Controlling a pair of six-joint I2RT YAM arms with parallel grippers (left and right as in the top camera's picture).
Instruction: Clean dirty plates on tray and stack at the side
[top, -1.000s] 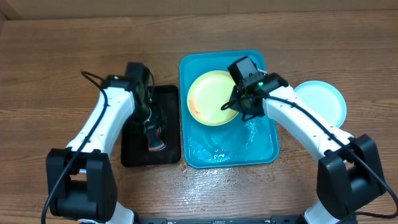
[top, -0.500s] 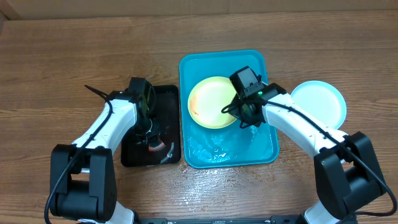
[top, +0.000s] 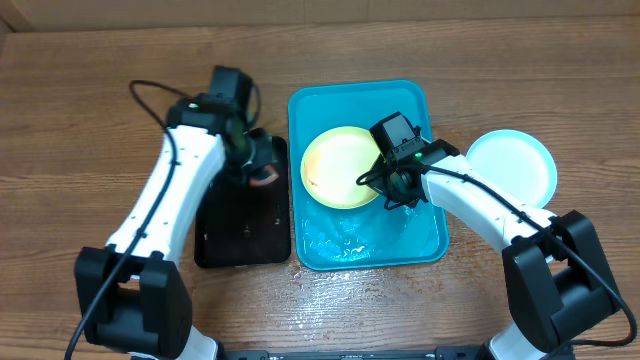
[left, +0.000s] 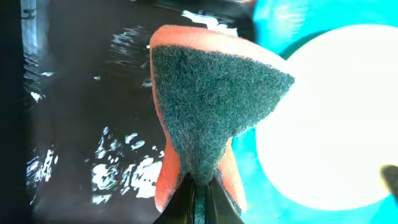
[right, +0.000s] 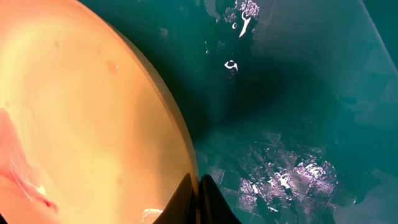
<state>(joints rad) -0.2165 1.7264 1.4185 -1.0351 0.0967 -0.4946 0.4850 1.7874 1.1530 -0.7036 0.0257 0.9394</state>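
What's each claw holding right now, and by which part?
The left claw pinches the sponge by one squeezed end. The right claw grips the yellow plate by its rim.

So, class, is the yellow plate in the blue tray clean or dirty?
Dirty: a red smear shows on the yellow plate, near its left edge.

Two plates: one yellow-green plate (top: 335, 170), one light blue plate (top: 512, 165). Two trays: one turquoise tray (top: 420, 235), one black tray (top: 240, 230). One sponge (left: 211, 99).
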